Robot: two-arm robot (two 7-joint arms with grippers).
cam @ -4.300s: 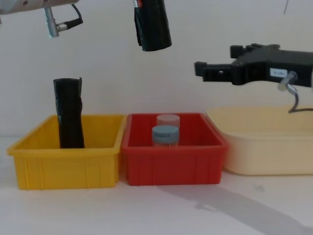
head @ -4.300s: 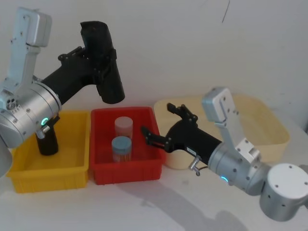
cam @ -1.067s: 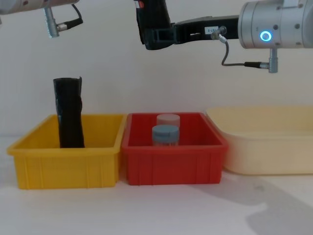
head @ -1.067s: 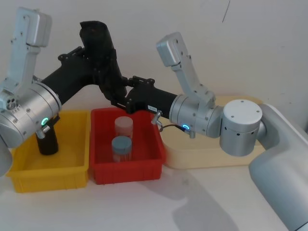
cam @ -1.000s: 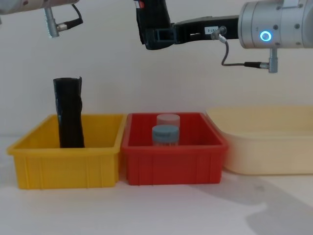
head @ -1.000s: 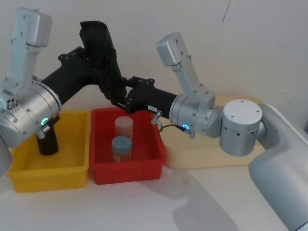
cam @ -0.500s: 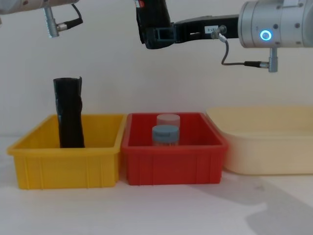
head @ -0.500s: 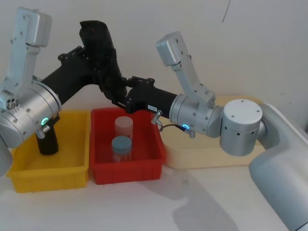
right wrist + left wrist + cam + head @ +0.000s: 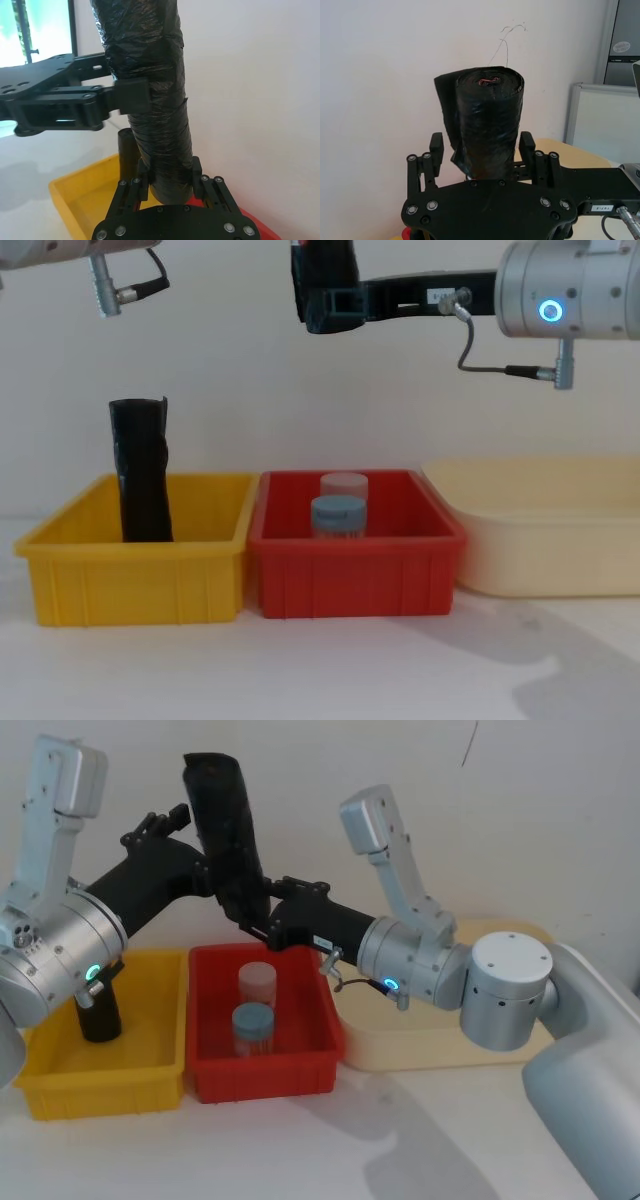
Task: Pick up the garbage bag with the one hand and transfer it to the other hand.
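1. Right arm (image 9: 500, 990), blue ring. Reaches from 4 o'clock toward 11 in the head view. Its gripper, the other hand (image 9: 258, 912), has its fingers clamped on the roll's lower end.
2. Left arm (image 9: 60, 940), green ring. Enters from 9 o'clock. Its gripper, the one hand (image 9: 205, 845), has its fingers apart and flanking the roll's middle. The left wrist view shows a slim gap on each side.
3. Cream tub (image 9: 540, 540), at 3 o'clock of the red bin.
4. Yellow bin (image 9: 100, 1095) and red bin (image 9: 270, 1075), side by side, with the yellow one at 9 o'clock.
5. Garbage bag (image 9: 228, 830). Held in the air over the red bin's 12 o'clock rim, near upright, top leaning toward 11.
6. Creased roll (image 9: 100, 1015), standing in the yellow bin.
7. Two jars, one clear-lidded (image 9: 256, 982) and one blue-lidded (image 9: 253, 1020), in the red bin.

Change: half a second ago the one hand gripped the roll. Its fingers have since opened, and the roll has shifted toward 3 o'clock and straightened, carried by the other hand.

Assessment: the handover looks effectively made. What remains is for the one hand to draw clear without snagging the roll's loose flap.
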